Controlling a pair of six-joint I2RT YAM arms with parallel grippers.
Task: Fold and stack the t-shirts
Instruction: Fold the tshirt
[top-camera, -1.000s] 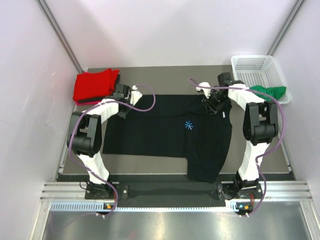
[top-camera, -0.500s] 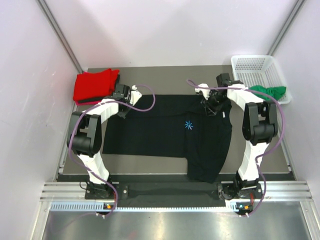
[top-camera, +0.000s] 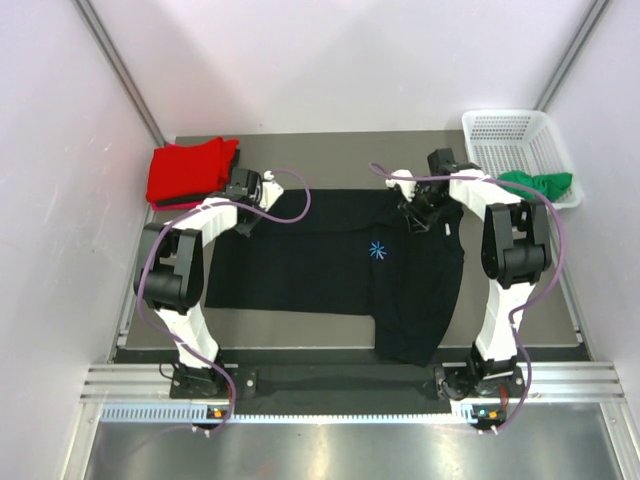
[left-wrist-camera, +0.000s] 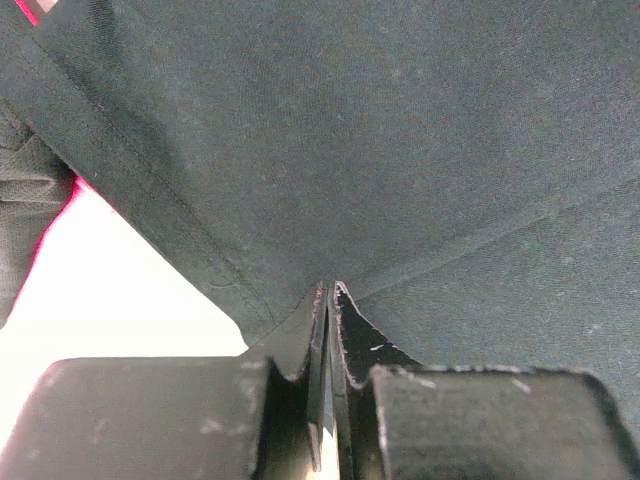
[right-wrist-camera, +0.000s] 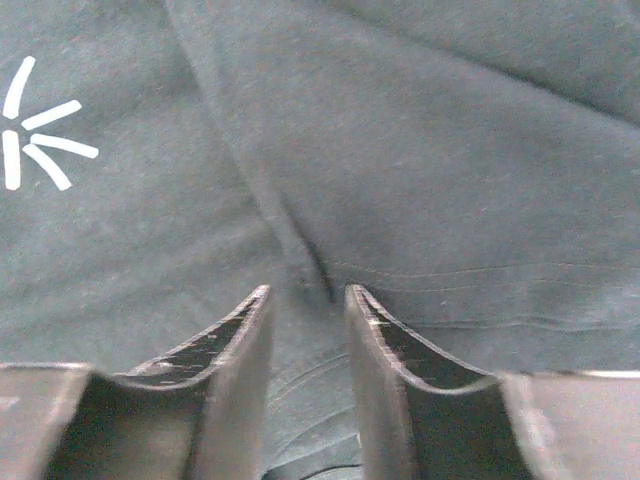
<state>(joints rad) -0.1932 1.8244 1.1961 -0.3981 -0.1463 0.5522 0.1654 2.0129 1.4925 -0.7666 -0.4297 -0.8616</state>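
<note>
We watch the right gripper (right-wrist-camera: 305, 292) creep inward, half-spread; left gripper (left-wrist-camera: 328, 287) keeps pinching the black t-shirt (top-camera: 320, 268); fold imminent.

No legible txt. Only sign: small pale-blue starburst logo (top-camera: 377, 250) on black soft-cloth short-sleeved t-shirt (top-camera: 300, 262).

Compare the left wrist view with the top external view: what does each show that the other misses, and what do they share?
Only the left wrist view: the left gripper pinched shut on a fold of the black t-shirt, close by its stitched hem. Only the top external view: the shirt's whole spread and star logo, the green t-shirt in the white basket, the right gripper at the shirt's far edge. Both: the black t-shirt, the left gripper on it, and the red t-shirt, only a sliver in the wrist view.
</note>
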